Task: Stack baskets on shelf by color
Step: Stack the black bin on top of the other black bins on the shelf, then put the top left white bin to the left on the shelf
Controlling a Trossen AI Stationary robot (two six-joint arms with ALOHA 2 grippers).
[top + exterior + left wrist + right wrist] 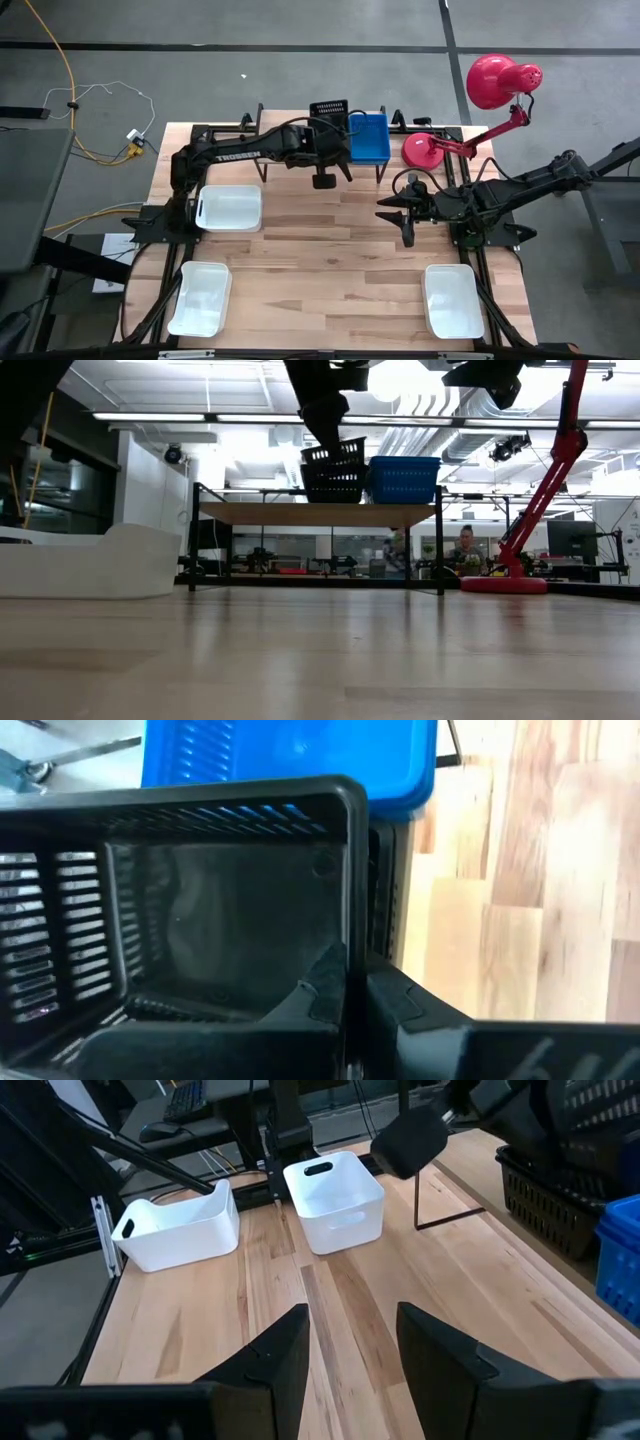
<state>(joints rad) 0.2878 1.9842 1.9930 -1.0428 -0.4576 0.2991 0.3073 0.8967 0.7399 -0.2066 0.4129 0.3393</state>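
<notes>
- Nearest the front edge of the table, at about seven and five o'clock, two white baskets point(199, 298) point(452, 300) are lying untouched, long axes running front to back; a third white basket point(230, 207) is sitting farther in at nine o'clock, lying crosswise.
- At about three o'clock I am holding my right gripper point(407, 213) over bare wood, fingers standing apart with nothing between them, as the right wrist view shows.
- Toward twelve o'clock I am reaching my left gripper point(322, 180) to the shelf point(310, 514), pinched fully closed on the near wall of the black basket point(333, 470).
- That black basket is hanging tilted over another black one already resting on the plank, its long axis running front to back like the blue baskets point(368, 137) just beside it toward one o'clock.
- I am judging that the coming move turns on this: the lower black basket is lying directly beneath my held one, so I need to level it and lower straight down, keeping clear of the blue wall alongside.
- My left arm is plainly the nearer one.
</notes>
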